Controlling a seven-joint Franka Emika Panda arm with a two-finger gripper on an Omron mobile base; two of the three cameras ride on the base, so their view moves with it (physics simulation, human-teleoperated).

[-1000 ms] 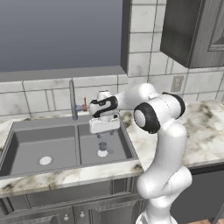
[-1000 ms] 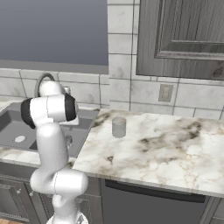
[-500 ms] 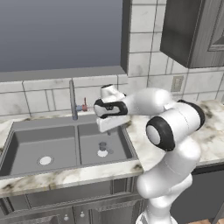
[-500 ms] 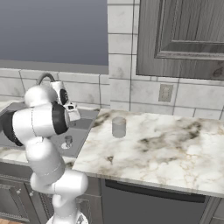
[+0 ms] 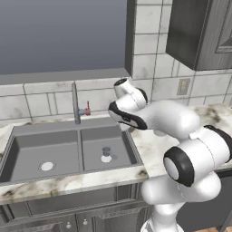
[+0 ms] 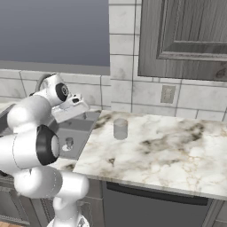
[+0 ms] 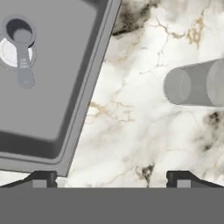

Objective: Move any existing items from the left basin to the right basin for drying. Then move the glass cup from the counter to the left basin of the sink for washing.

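Small dark piece [image 5: 106,151]: stubby grey cylinder, standing upright on the pale drain of the right basin [image 5: 118,156], centre of left base view. In hand view it sits upper left, open top showing a dark hollow, with a long flat tab over the drain. Left basin [image 5: 27,154] holds just its pale drain, lower left of left base view.

Cup [image 6: 120,128]: pale translucent tumbler, no handle, upright on the surface [image 6: 168,146], just right of the sink [image 5: 77,131] rim, mid-frame in right base view. In hand view it lies at right edge, mid-height; see-through walls, veining faintly visible behind, apart from everything else.

Gripper [image 7: 111,178]: fingers wide apart, nothing betw. them; tips at bottom of hand view, over marble beside the sink's edge. Hand hangs above the right basin's right rim, approx. centre of left base view, left-centre of right base view.

Faucet [image 5: 75,103] upright behind the divider, red/blue taps [image 5: 84,110] beside it.
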